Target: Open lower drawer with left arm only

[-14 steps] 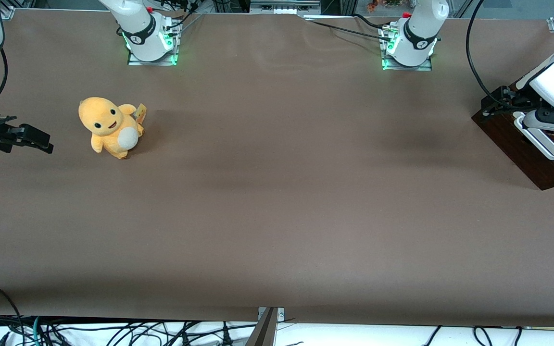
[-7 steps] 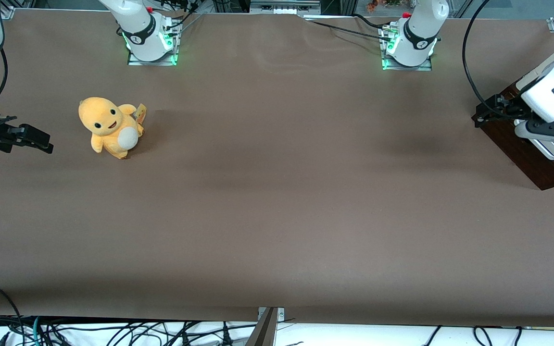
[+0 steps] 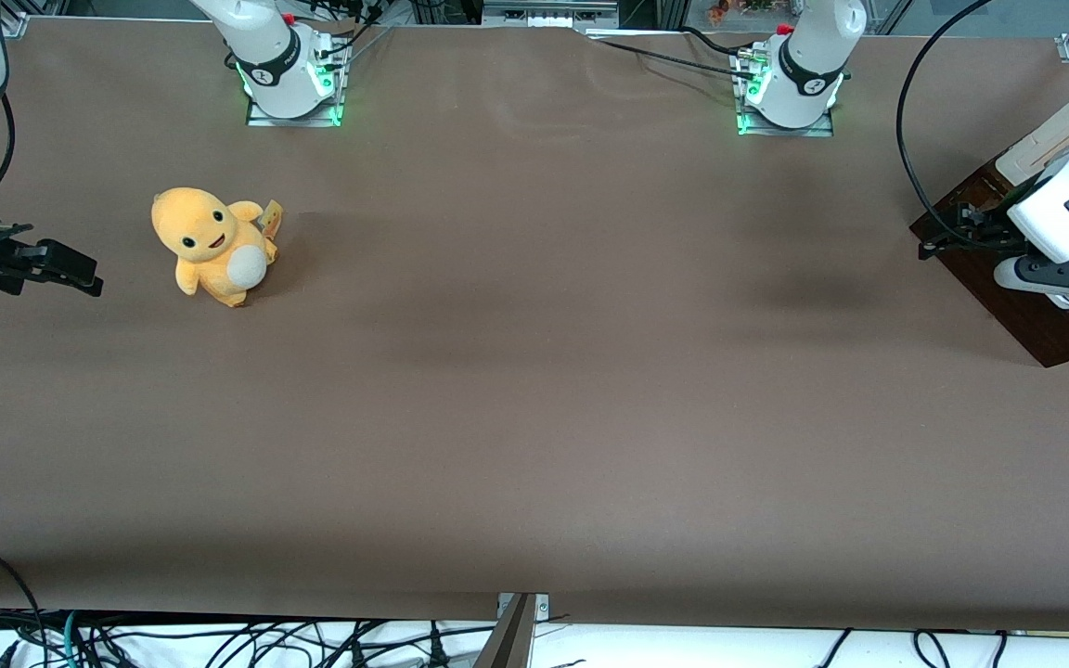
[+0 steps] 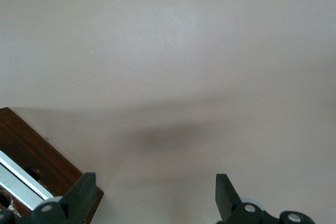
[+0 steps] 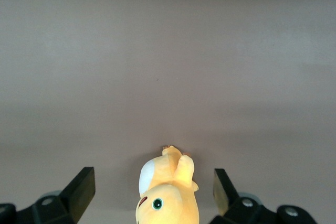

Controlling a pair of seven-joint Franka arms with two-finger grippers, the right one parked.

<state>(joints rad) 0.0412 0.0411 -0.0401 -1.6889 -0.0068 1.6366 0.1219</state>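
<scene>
A: The tool (image 4: 155, 198) on the left arm (image 3: 1068, 209) has its two black fingers (image 4: 81, 195) spread wide apart, holding nothing. It hangs above the brown surface (image 3: 534, 390), at the edge of the drawer unit.

B: And the lower drawer (image 3: 1022, 297)?

A: At the working arm's end of the surface. Its dark wood-grain front faces up toward the front camera, partly covered by the arm's wrist. In the wrist view a corner of that front (image 4: 31, 153) shows beside one finger, with a stretch of the white bar handle (image 4: 18, 179).

B: Touching it?

A: I cannot tell.

B: Anything else?

A: A yellow plush toy (image 3: 210, 246) sits toward the parked arm's end, well apart from the drawer.
</scene>
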